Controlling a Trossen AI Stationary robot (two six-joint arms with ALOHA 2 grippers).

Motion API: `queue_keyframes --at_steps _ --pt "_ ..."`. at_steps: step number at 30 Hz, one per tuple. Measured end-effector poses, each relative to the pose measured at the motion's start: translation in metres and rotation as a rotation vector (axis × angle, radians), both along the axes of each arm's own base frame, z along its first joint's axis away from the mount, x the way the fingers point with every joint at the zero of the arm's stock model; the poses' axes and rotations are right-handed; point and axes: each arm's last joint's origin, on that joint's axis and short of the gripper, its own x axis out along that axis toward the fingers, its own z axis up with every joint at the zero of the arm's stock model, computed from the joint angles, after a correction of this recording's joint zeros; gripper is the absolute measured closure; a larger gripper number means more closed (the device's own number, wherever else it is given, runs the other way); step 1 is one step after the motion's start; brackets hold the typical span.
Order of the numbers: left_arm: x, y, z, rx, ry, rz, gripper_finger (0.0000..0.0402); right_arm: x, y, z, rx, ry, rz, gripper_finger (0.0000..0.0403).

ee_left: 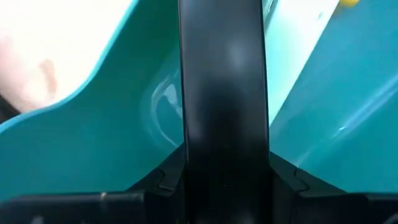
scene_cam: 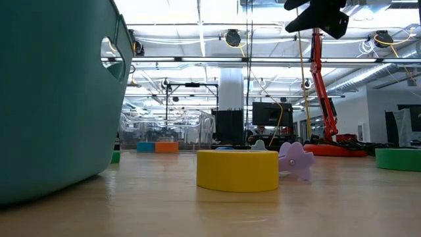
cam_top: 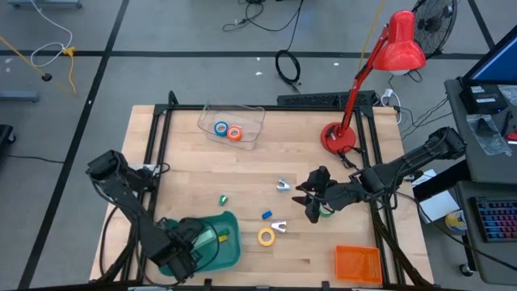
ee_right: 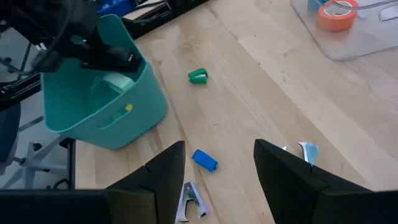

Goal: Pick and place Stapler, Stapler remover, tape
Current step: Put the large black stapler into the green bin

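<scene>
My left gripper (cam_top: 182, 255) reaches into the teal bin (cam_top: 212, 257) at the near left. Its fingers (ee_left: 221, 93) hold a long dark thing. A pale stapler-like thing (cam_top: 212, 237) lies in that bin. My right gripper (cam_top: 311, 202) hovers open and empty (ee_right: 217, 180) above the table's middle right, beside the green tape roll (cam_top: 325, 212). The yellow roll (cam_top: 266, 236) lies flat on the table. The blue roll (cam_top: 220, 128) and the orange roll (cam_top: 235, 133) lie in the clear bin (cam_top: 250, 113). Two stapler removers (cam_top: 282, 185) (cam_top: 279, 227) lie on the table. My left gripper's part-open fingers point down into the teal bin, close to its inner wall (ee_left: 112, 137). I cannot tell whether they touch the wall, but they are clear of the floor and hold the dark thing.
A red desk lamp (cam_top: 338, 137) stands at the far right. An orange bin (cam_top: 358, 263) sits at the near right. A small green bit (cam_top: 222, 199) and a blue bit (cam_top: 266, 215) lie between the bins. Bare wood lies at the table's far left.
</scene>
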Motion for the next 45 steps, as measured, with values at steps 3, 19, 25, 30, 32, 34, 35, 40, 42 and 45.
queue_keyframes --at_steps 3,19,25,30,32,34,35,40,42,45 --pt "0.001 0.004 -0.005 0.007 0.013 -0.029 0.0273 0.0 0.0 0.0 0.003 -0.002 0.001 0.0218" --pt "0.016 0.012 -0.015 -0.041 -0.036 -0.193 0.0273 -0.002 0.005 0.0 0.014 -0.006 0.006 0.0218" --pt "0.016 0.016 -0.015 -0.018 -0.006 -0.182 0.0273 -0.002 0.005 0.0 0.01 -0.007 0.004 0.0218" --pt "0.014 0.018 -0.018 -0.027 0.017 -0.162 0.0273 -0.002 0.005 0.0 0.006 -0.007 0.007 0.0218" --pt "0.014 0.017 -0.022 -0.047 0.015 -0.158 0.0273 -0.002 0.005 0.0 0.006 -0.007 0.007 0.0218" --pt "0.013 0.017 -0.026 -0.063 0.018 -0.139 0.0272 -0.002 0.005 0.0 0.006 -0.007 0.007 0.0218" --pt "0.013 0.017 -0.028 -0.066 0.022 -0.124 0.0264 -0.002 0.005 0.0 0.006 -0.007 0.007 0.0218" --pt "0.012 0.019 -0.029 -0.051 0.022 -0.076 0.019 -0.002 0.005 0.0 0.007 -0.006 0.009 0.0218" --pt "0.011 0.02 -0.028 -0.041 0.013 -0.061 0.0177 -0.002 0.005 0.0 0.005 -0.005 0.011 0.0218" --pt "0.011 0.022 -0.024 -0.036 -0.002 -0.045 0.0178 -0.002 0.005 0.0 0.005 -0.002 0.014 0.0218"
